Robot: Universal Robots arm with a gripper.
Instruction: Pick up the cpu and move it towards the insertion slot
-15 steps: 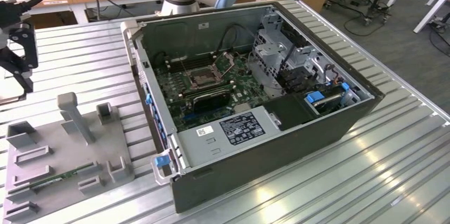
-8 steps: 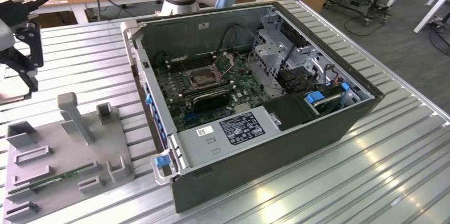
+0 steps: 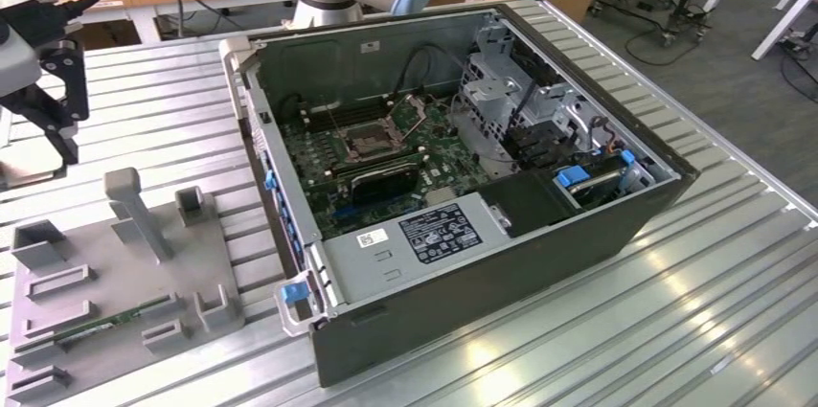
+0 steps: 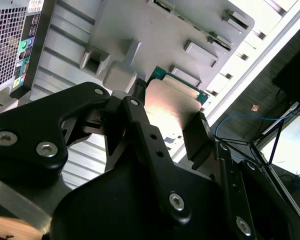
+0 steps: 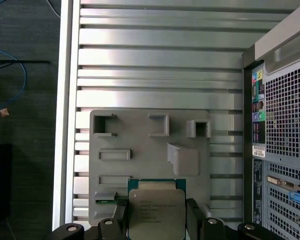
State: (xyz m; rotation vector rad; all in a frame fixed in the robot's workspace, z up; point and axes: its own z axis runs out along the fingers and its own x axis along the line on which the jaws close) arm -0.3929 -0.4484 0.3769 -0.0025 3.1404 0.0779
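Slatted table (image 5: 160,60) | fingers (image 5: 194,215) clamp cpu (image 5: 156,210) edges | above grey tray (image 5: 140,140) rim

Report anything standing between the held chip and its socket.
The black gripper is shut on the silvery square cpu. The grey side wall of the computer case rises between it and the silver-framed insertion slot; above, nothing visible blocks.

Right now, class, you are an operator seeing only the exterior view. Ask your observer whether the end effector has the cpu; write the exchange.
Observer: Yes; in the first wrist view the end effector is shut on the cpu.
Operator: Which face shows?
Observer: Its metal face, green rim at one edge.
Operator: What lies behind it?
Observer: The grey tray, with the case's perforated rear beside it.
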